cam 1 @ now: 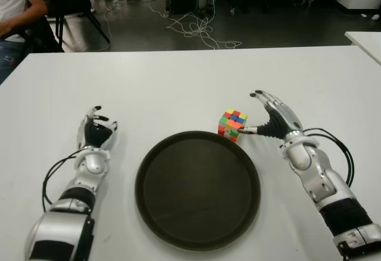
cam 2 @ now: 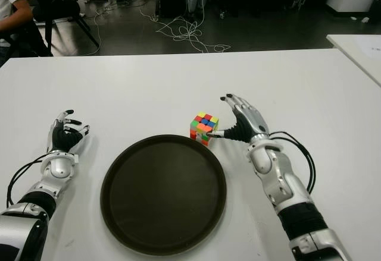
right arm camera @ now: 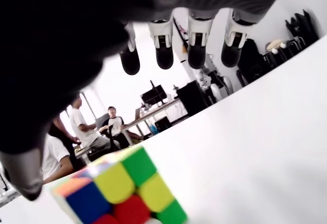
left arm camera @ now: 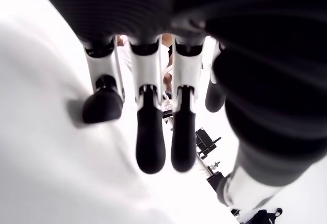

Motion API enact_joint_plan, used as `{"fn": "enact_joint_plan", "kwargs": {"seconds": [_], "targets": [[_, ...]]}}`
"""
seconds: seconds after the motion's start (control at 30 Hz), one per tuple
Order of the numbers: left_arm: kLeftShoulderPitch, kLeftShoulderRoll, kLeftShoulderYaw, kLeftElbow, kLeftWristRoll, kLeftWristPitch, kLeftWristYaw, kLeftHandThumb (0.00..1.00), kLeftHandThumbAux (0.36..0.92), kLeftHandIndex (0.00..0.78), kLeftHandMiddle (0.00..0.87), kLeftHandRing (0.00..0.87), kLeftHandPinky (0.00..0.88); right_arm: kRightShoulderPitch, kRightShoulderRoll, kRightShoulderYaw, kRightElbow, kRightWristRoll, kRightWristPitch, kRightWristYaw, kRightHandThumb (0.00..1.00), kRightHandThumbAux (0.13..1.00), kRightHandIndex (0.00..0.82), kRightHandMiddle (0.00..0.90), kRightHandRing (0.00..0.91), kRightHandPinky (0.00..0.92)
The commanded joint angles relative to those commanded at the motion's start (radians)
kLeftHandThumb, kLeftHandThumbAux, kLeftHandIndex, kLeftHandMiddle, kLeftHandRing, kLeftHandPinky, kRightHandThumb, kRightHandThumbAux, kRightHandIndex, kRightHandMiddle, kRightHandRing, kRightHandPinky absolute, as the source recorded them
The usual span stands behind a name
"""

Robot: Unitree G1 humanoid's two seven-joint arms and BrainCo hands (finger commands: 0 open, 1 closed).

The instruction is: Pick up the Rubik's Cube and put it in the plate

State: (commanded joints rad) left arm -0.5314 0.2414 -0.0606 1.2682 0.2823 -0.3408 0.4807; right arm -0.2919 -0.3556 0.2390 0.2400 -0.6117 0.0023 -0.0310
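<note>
Plate lower centre on white desk; Rubik's Cube at its upper-right rim. Right hand spread open, thumb tip at cube, not gripping. Left hand left of plate, relaxed, empty.

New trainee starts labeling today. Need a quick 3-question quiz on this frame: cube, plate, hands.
1. True or false: the Rubik's Cube already lies inside the plate.
2. Which hand is at the cube? A) left hand B) right hand C) both
3. Fill in: the cube stands on the white ____ just past the plate's far rim.

Key:
1. False. It stands on the table, outside the rim.
2. B. The right hand is open beside the cube, thumb tip near it, not yet grasping; the left hand shows left of the plate, holding nothing.
3. table
</note>
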Motion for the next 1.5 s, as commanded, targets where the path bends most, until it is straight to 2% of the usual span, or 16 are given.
{"fn": "enact_joint_plan", "kwargs": {"seconds": [0.07,0.2,0.4,0.57,0.67,0.77,0.9,1.03,1.1,1.2,1.3,1.5], "targets": [[0.0,0.0,-0.004,-0.001,0.002,0.004,0.002,0.137,0.775,0.183,0.367,0.402,0.411,-0.001,-0.004,0.003,-0.018,-0.004,0.009,0.015,0.0,0.541,0.0,0.0,0.019,0.058],[0.0,-0.001,-0.004,-0.004,-0.003,0.006,-0.004,0.127,0.769,0.171,0.4,0.436,0.459,-0.008,-0.01,0.007,-0.058,-0.014,0.036,0.052,0.0,0.498,0.0,0.0,0.004,0.062],[0.0,-0.003,-0.006,-0.005,-0.001,0.005,-0.001,0.124,0.759,0.168,0.311,0.352,0.37,-0.02,-0.023,0.012,-0.088,-0.024,0.056,0.093,0.0,0.497,0.0,0.0,0.0,0.051],[-0.002,-0.003,-0.017,-0.004,0.01,0.01,0.005,0.109,0.752,0.17,0.305,0.343,0.351,-0.042,-0.027,0.019,-0.087,-0.036,0.066,0.112,0.0,0.503,0.0,0.0,0.0,0.052],[-0.004,-0.003,-0.024,-0.003,0.017,0.012,0.012,0.101,0.752,0.17,0.315,0.349,0.356,-0.079,-0.024,0.031,-0.056,-0.045,0.064,0.117,0.0,0.5,0.0,0.0,0.0,0.057],[-0.003,-0.003,-0.028,-0.003,0.019,0.007,0.019,0.116,0.76,0.18,0.302,0.335,0.35,-0.113,-0.021,0.049,-0.034,-0.058,0.062,0.125,0.015,0.526,0.0,0.0,0.0,0.045],[-0.003,-0.005,-0.028,-0.002,0.015,0.005,0.02,0.127,0.767,0.185,0.301,0.337,0.353,-0.132,-0.024,0.063,-0.025,-0.066,0.061,0.137,0.029,0.551,0.0,0.0,0.0,0.033],[-0.001,-0.008,-0.021,-0.001,0.004,-0.001,0.013,0.142,0.775,0.191,0.329,0.372,0.395,-0.153,-0.027,0.082,-0.025,-0.076,0.07,0.161,0.04,0.572,0.0,0.0,0.0,0.018],[0.0,-0.008,-0.018,0.0,0.001,-0.002,0.01,0.149,0.775,0.191,0.331,0.375,0.394,-0.159,-0.03,0.089,-0.029,-0.081,0.076,0.175,0.044,0.578,0.0,0.0,0.0,0.029],[0.001,-0.009,-0.018,0.001,0.002,0.0,0.011,0.127,0.761,0.173,0.311,0.356,0.365,-0.175,-0.031,0.103,-0.027,-0.089,0.089,0.2,0.066,0.593,0.0,0.0,0.0,0.1],[0.001,-0.009,-0.02,0.0,0.005,0.001,0.016,0.113,0.755,0.168,0.308,0.353,0.356,-0.184,-0.03,0.111,-0.02,-0.093,0.096,0.21,0.078,0.599,0.0,0.0,0.0,0.112],[0.003,-0.009,-0.029,-0.004,0.015,-0.001,0.029,0.126,0.759,0.179,0.345,0.376,0.373,-0.196,-0.028,0.125,0.0,-0.099,0.091,0.206,0.113,0.616,0.0,0.0,0.0,0.06]]}}
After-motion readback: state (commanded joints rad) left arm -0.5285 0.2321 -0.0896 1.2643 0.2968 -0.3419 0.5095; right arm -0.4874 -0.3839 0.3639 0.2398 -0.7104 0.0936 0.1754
